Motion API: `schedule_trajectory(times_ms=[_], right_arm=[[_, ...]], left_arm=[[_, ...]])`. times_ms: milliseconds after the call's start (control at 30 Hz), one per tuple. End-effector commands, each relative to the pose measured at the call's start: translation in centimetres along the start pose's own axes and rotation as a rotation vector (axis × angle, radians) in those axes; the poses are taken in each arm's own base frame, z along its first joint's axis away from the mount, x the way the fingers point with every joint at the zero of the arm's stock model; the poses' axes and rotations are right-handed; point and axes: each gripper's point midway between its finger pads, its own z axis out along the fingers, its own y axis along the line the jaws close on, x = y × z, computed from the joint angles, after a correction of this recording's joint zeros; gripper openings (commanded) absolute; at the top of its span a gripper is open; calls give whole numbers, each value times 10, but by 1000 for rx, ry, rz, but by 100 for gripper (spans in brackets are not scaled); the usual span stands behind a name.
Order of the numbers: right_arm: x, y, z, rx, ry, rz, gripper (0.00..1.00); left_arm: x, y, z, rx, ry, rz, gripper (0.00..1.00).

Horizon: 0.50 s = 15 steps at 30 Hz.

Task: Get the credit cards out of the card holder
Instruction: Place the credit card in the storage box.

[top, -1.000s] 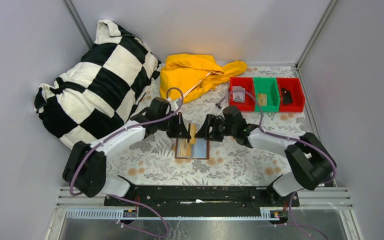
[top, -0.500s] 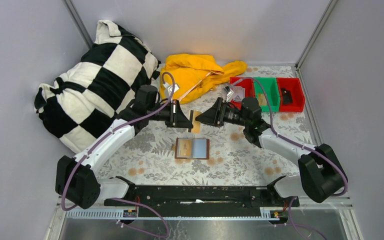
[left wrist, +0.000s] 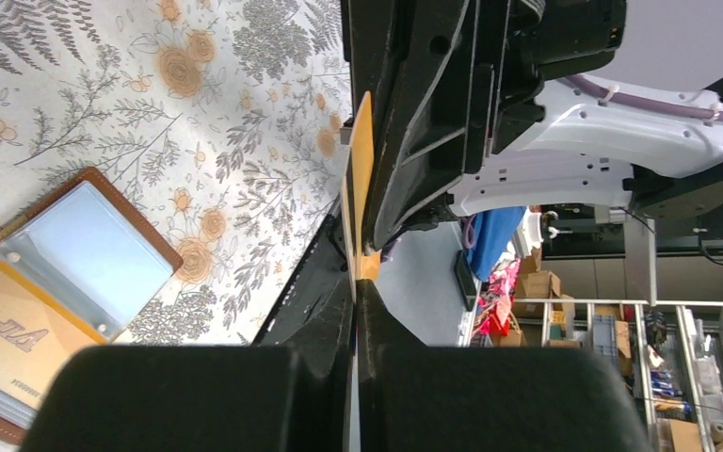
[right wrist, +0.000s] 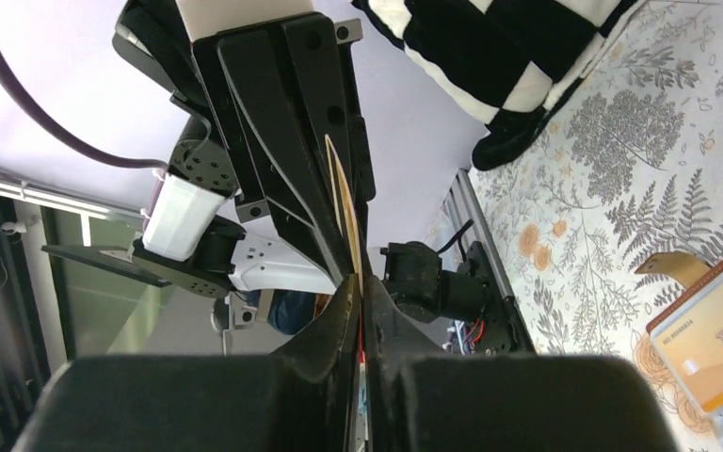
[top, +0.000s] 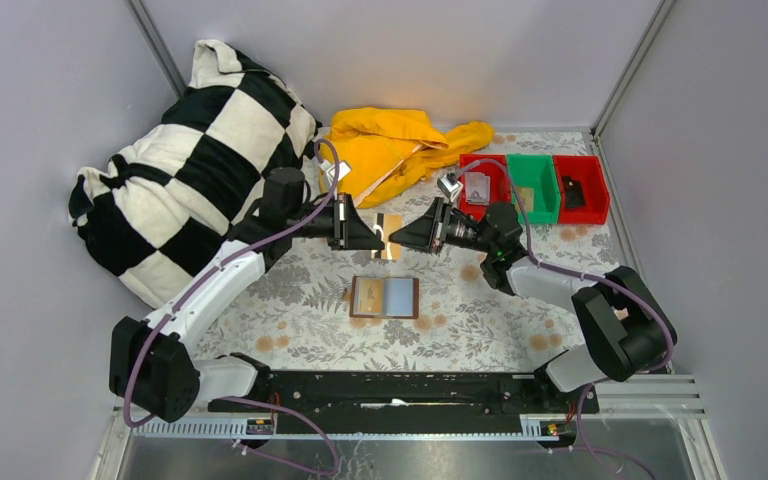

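The card holder (top: 385, 297) lies open on the floral cloth, brown-edged with a light-blue pocket, and a tan credit card (top: 365, 296) sits in its left side. A second credit card (top: 391, 250) hangs in the air behind it, held nearly flat between both grippers. My left gripper (top: 380, 238) is shut on its left end and my right gripper (top: 400, 238) is shut on its right end. The left wrist view shows this card (left wrist: 362, 160) edge-on beyond my left gripper (left wrist: 353, 282), with the card holder (left wrist: 104, 250) below. In the right wrist view my right gripper (right wrist: 360, 287) pinches the card (right wrist: 344, 202).
A red bin (top: 483, 187), a green bin (top: 532, 188) and another red bin (top: 580, 188) stand in a row at the back right, each holding small items. A yellow cloth (top: 390, 150) lies at the back, and a black-and-white checkered pillow (top: 190, 170) fills the back left.
Both arms rose from the card holder and moved back with the card in the left gripper. The right gripper, open before, has closed on the card's other end.
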Motion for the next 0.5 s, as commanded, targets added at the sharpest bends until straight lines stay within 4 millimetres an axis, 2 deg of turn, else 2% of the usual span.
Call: schedule_trajectory(times_ms=[0,33,100,133,167,200,267,300,400,467], right_arm=[[-6,27,0,-93,-5,-46,0],[-7,25,1,-74,-3,-47,0],[-13,14,-2,18,-14,-61,0],[-20,0,-8,114,-30,-68,0],[-30,-12,-18,220,-60,-98,0],[-41,-26,-32,346,-92,-137,0],[-66,-49,-73,678,-153,-280,0],[-78,-59,-101,871,-172,-360,0],[-115,-66,-179,1347,-188,-557,0],[-137,-62,-216,1588,-185,-632,0]], left_arm=[[-4,-5,-1,27,-12,34,0],[-6,0,-2,-9,-23,31,3],[-5,13,-3,-93,-14,2,30],[-5,19,-5,-138,-13,-9,41],[-6,25,-8,-179,-15,-18,49],[-7,32,-11,-224,-22,-27,52],[-9,48,-20,-331,-40,-50,53],[-8,58,-25,-394,-46,-61,53],[-4,76,-35,-504,-60,-69,53],[-2,77,-38,-517,-71,-65,54]])
